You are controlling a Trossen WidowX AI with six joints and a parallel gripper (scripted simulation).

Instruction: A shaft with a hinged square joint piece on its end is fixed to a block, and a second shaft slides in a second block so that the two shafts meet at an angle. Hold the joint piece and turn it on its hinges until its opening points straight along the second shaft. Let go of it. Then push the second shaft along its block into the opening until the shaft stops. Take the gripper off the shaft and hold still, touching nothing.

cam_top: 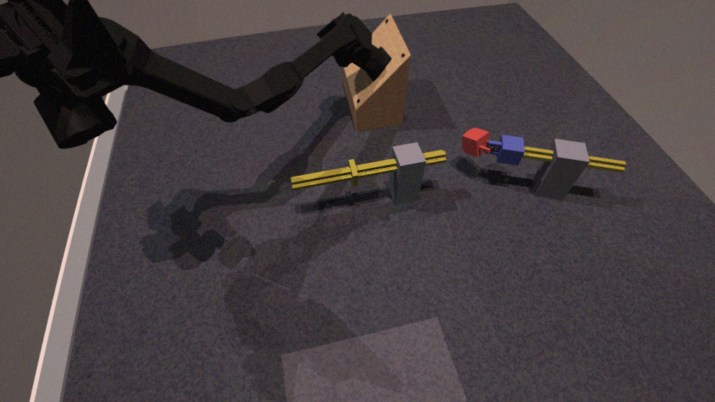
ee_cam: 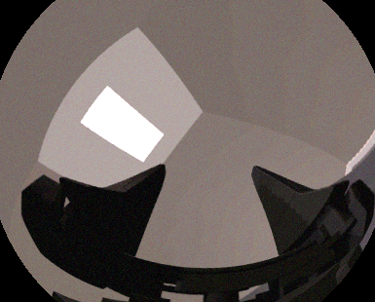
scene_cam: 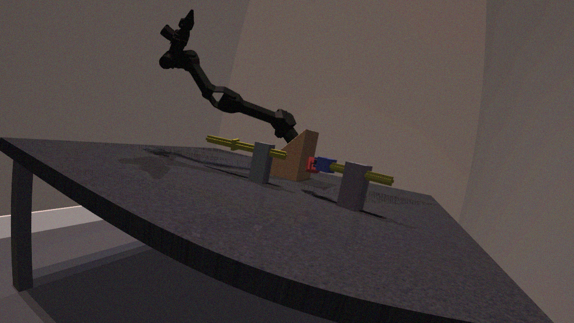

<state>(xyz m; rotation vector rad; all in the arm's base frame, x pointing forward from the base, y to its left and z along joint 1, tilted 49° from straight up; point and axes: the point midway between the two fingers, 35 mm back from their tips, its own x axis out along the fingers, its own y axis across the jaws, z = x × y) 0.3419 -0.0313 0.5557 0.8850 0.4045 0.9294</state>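
Red hinged square joint piece (cam_top: 475,142) (scene_cam: 312,164) lies well apart from and below our black gripper (scene_cam: 186,21) (ee_cam: 208,168), whose jaws stand wide, holding nothing.

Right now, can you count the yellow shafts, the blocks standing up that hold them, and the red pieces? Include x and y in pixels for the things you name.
Yellow shafts (cam_top: 322,175) (scene_cam: 245,146): 2
Upright grey blocks (cam_top: 407,181) (scene_cam: 261,164): 2
Red pieces (cam_top: 475,142) (scene_cam: 311,164): 1
Total: 5

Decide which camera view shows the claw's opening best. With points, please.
The wrist view: both fingers of the claw (scene_cam: 188,15) (ee_cam: 208,168) stand wide apart with nothing between. Exterior shows it small and raised, fingers overlapping; in top, the fingertips aren't discernible.
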